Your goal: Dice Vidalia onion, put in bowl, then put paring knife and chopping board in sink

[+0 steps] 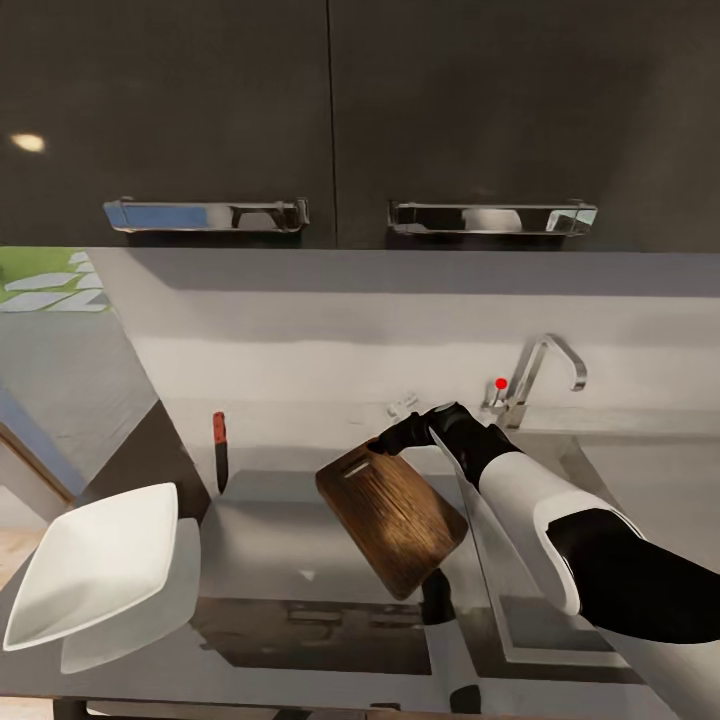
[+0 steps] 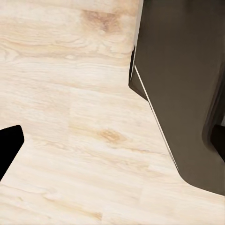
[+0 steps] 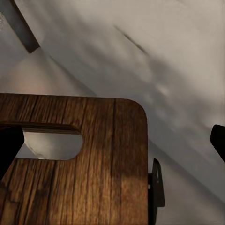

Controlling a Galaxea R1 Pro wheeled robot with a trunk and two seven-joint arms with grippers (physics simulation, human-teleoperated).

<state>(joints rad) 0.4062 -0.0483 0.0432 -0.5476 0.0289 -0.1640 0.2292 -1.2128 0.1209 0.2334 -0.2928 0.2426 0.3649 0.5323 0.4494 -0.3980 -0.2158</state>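
Observation:
The dark-brown chopping board (image 1: 392, 518) lies askew near the middle of the grey countertop (image 1: 265, 545), its lower corner over the sink's rim (image 1: 497, 590). My right gripper (image 1: 385, 442) is at the board's slot-handle end. In the right wrist view the board (image 3: 98, 159) lies between the fingers of the right gripper (image 3: 112, 145), which are wide apart. The paring knife (image 1: 220, 450) lies at the counter's back left, red-orange handle towards the wall. The white bowl (image 1: 95, 565) stands at the front left. The onion is out of view. My left gripper (image 2: 112, 140) hangs open over the wooden floor.
A bent chrome tap (image 1: 545, 375) with a red knob (image 1: 501, 383) rises behind the sink at the right. Dark wall cabinets with chrome handles (image 1: 205, 214) hang above the counter. In the left wrist view a dark cabinet base (image 2: 183, 89) stands beside the floor.

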